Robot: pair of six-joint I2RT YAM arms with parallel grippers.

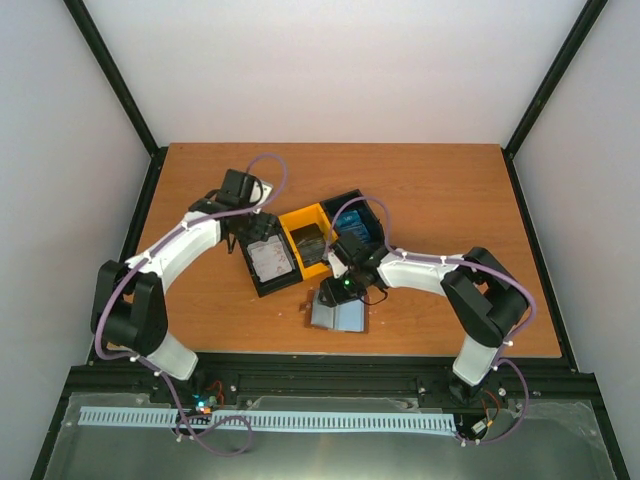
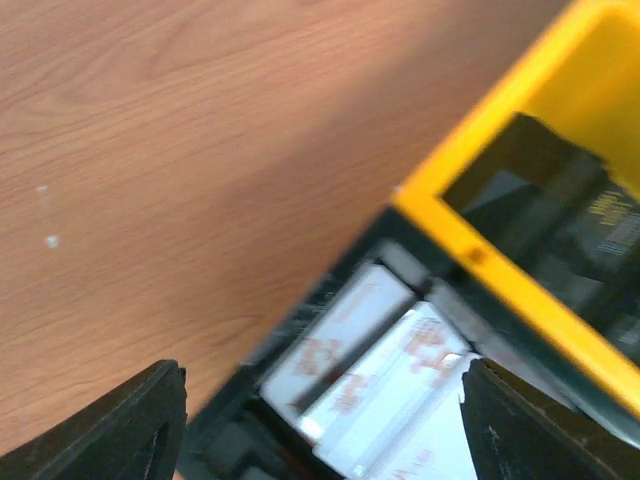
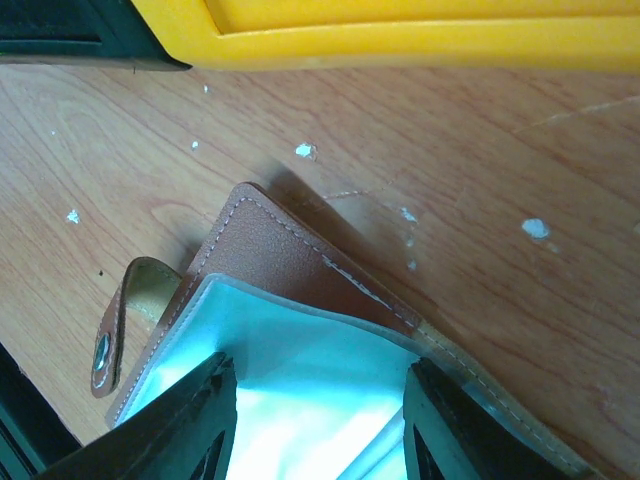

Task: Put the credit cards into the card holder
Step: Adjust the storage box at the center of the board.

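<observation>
Right gripper [image 3: 315,378]: fingers fill the bottom of the wrist view, one on each side of the pale pocket; can't tell if they're pinching it or just parked on it
Risk at the holder: card holder [image 3: 300,265] looks floppy; unless that gripper really has it pinned, I'd guess a card pushed in at an angle just shoves it along the wood or folds the pocket shut
Risk at the pick: the cards lie flat and stacked, tight to the bay walls; my bet is the fingers scrape the rim, lift two at once, or let one slip out edge-on
Holder look: grained brown outside with pale stitching and a blue-grey lining, lying open; snap tab [image 3: 110,335] flopped out at 9 o'clock
Holder place: on the table [image 1: 200,180], at 5 o'clock of the tray [image 1: 292,218] in the top view; near it, not touching
Credit cards [image 2: 400,350]: whitish ones with reddish print in the black bay at the tray's 8 o'clock end; dark cards [image 2: 560,200] in the yellow middle; blue cards [image 1: 362,228] at the 2 o'clock end; none in the holder that I can see
Left gripper [image 2: 325,375]: released, jaws spread wide above the whitish stack with nothing in them; its view is blurry
</observation>
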